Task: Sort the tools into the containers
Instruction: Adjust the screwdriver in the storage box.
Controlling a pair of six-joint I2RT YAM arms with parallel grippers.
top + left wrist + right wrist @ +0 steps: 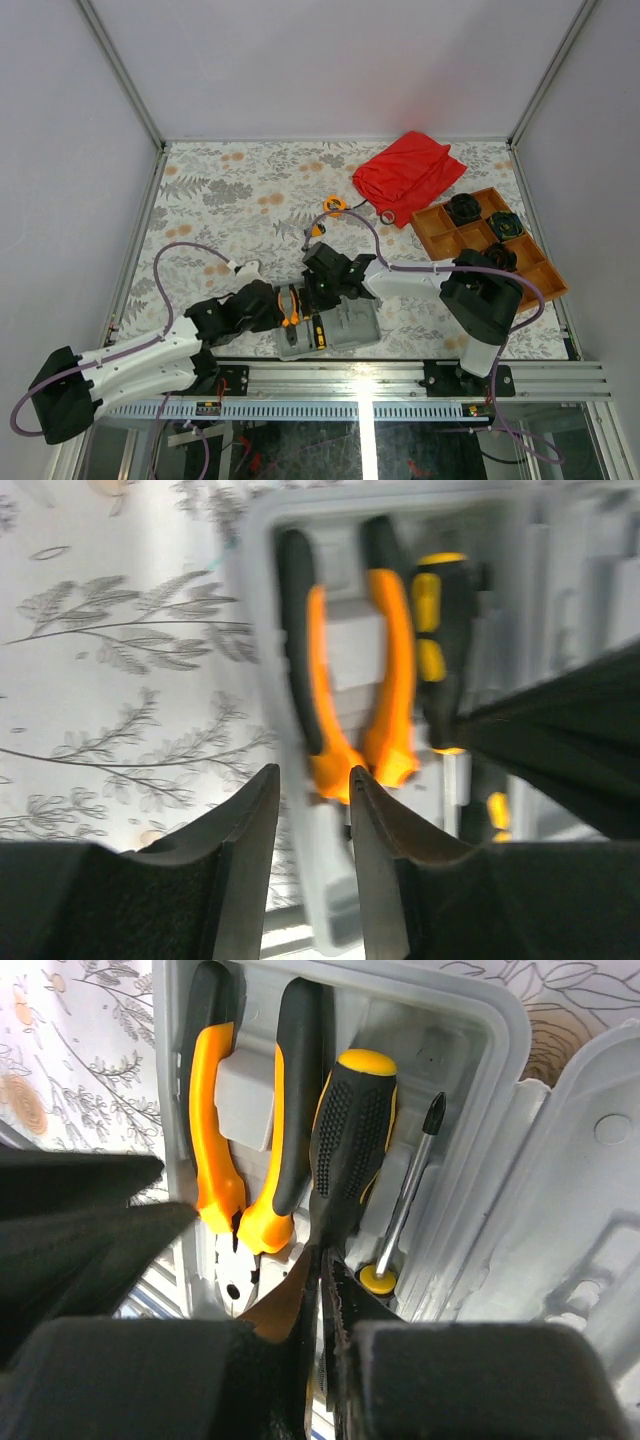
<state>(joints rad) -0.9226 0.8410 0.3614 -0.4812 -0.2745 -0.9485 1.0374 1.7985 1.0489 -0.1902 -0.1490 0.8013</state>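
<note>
The grey case [345, 328] lies open at the table's near edge. In the right wrist view its left tray [470, 1030] holds orange-handled pliers [215, 1150], a black-and-yellow screwdriver [352, 1140] and a thin cross-tip driver [410, 1190]. My right gripper [322, 1255] is shut on the narrow end of the black-and-yellow screwdriver, which lies in the tray. My left gripper [312, 775] is open, its fingertips either side of the tray's left wall [262, 630], just below the pliers [345, 680]. An orange tape measure [335, 206] and a tiny orange-black piece [318, 228] lie on the cloth farther back.
A red cloth [410, 175] is bunched at the back right. An orange-brown divided tray [437, 230] with black round parts stands at the right. The two grippers [283, 305] [322, 285] are close together over the case. The right arm's cable loops over the table.
</note>
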